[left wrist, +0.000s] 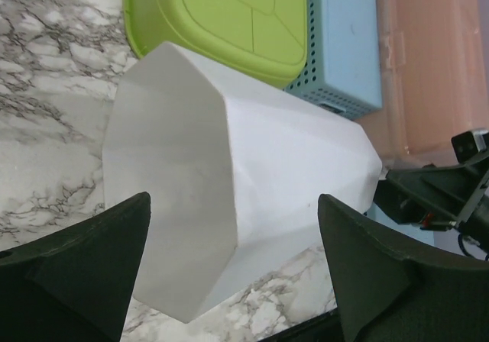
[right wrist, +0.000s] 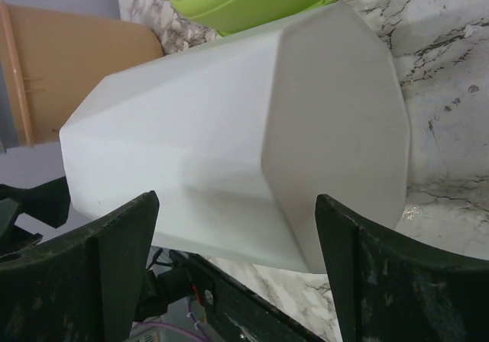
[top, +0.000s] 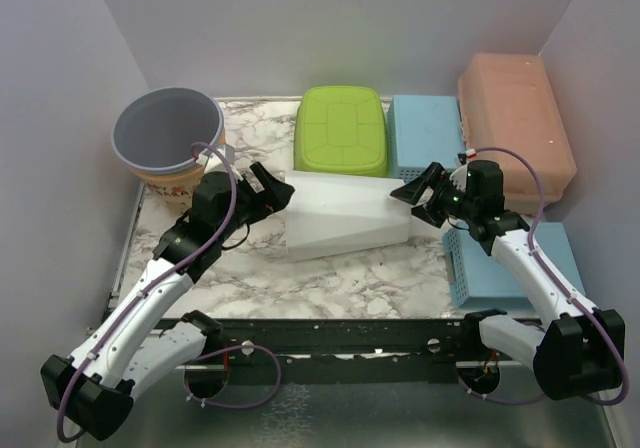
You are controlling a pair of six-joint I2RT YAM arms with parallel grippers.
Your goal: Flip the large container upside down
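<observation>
Lying sideways: large container (top: 345,218), axis left-right.

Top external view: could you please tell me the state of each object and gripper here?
white container: lying on its side, not yet inverted.
grey bucket: upright, mouth open.
green container: flat face up.
left gripper: open, at the white container's left end.
right gripper: open, at its right end.
</observation>
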